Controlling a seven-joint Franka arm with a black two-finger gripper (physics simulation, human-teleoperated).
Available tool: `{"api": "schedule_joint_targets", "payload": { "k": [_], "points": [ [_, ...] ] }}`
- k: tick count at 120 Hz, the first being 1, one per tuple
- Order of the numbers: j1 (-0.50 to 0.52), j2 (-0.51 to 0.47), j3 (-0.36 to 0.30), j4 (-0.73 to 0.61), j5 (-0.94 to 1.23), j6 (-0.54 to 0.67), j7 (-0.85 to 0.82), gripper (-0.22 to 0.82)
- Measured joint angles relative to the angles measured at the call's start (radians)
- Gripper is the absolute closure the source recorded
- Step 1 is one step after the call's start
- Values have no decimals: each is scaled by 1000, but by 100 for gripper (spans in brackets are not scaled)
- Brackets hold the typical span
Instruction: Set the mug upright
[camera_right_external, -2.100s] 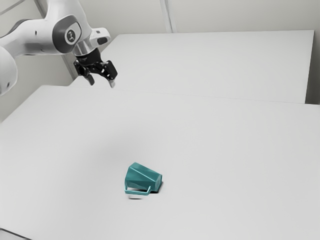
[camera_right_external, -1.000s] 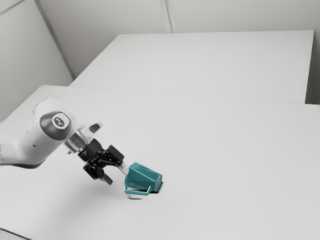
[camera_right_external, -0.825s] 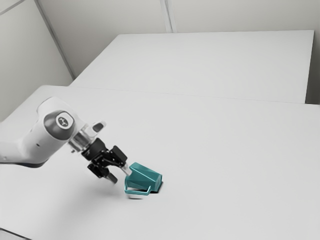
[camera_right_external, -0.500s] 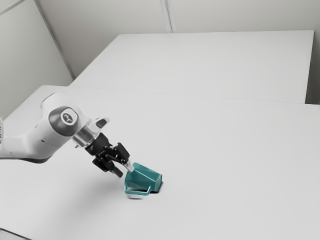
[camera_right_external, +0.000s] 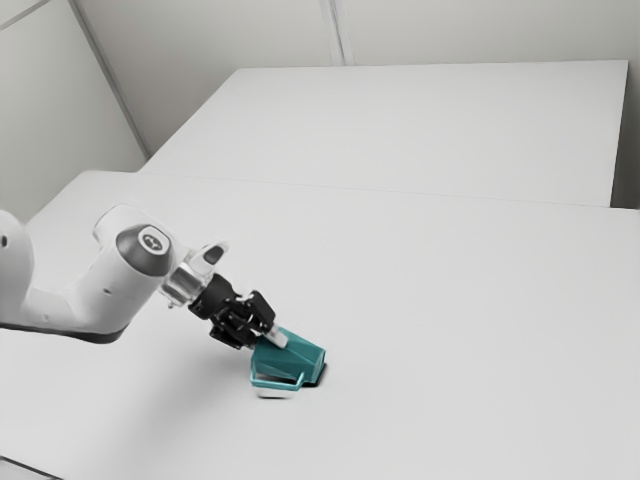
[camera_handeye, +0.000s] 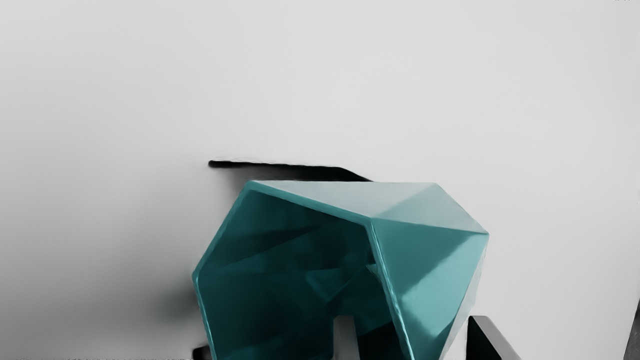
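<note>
Leftmost in the exterior view, the gripper (camera_right_external: 265, 342) holds its jaws apart, one inside the mouth (camera_handeye: 280, 270) of the teal mug (camera_right_external: 292, 357), the other just outside its wall. The mug lies on its side on the tabletop (camera_right_external: 450, 320). It looks stiff, smooth and fairly light, perhaps brittle; I'd pinch the wall gently near the rim (camera_handeye: 384, 275), clear of the handle (camera_right_external: 276, 385). Its long axis runs from the mouth, facing the gripper, to the base at the exterior view's right.

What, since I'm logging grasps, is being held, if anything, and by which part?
Nothing: the open gripper straddles the mug's wall, one finger inside, one outside.
</note>
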Motion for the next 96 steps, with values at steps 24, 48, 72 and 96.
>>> {"api": "schedule_joint_targets", "payload": {
  "k": [24,48,72,96],
  "points": [
    [0,-2,0,-9,-89,3,93,60],
    [-13,-6,-5,22,-91,14,179,72],
    [-36,-17,-17,58,-61,51,252,76],
    [-47,-15,-66,143,94,80,279,78]
  ]
}}
